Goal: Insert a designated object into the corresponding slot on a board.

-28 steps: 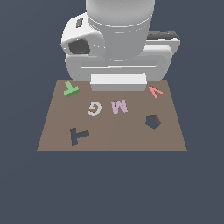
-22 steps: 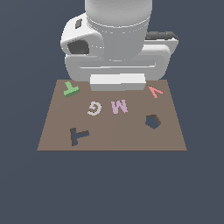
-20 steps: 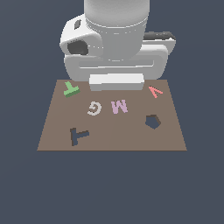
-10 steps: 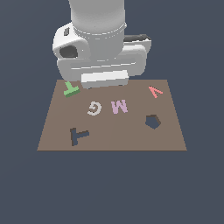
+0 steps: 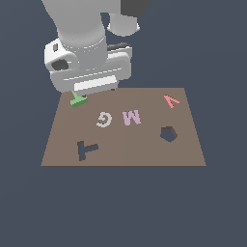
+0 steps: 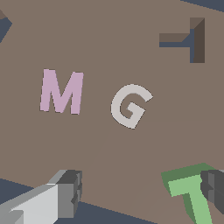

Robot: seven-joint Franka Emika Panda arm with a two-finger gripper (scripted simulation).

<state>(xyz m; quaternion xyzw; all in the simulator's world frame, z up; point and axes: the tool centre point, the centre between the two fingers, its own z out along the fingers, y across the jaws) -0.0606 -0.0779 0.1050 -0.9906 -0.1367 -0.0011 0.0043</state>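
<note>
The green T block (image 5: pixel 78 100) lies flat at the board's far corner on the exterior view's left. The brown board (image 5: pixel 144 147) carries a dark T-shaped slot (image 5: pixel 87 150) near its front on that same side. My white hand (image 5: pixel 89 72) hovers over the far edge, partly covering the green T. In the wrist view my gripper (image 6: pixel 140 192) is open and empty. One dark fingertip (image 6: pixel 213 188) sits over the green T block (image 6: pixel 192 194), which lies beside that finger rather than centred in the gap. The slot (image 6: pixel 188 40) shows beyond the letters.
A grey G (image 5: pixel 103 118) and a pink M (image 5: pixel 131 117) lie mid-board. A red V (image 5: pixel 171 101) sits at the far corner on the exterior view's right. A dark pentagon cutout (image 5: pixel 168 134) is in front of it. Dark floor surrounds the board.
The arm has swung from the board's far middle toward the exterior view's left, and now hangs over the green T. No letter has moved.
</note>
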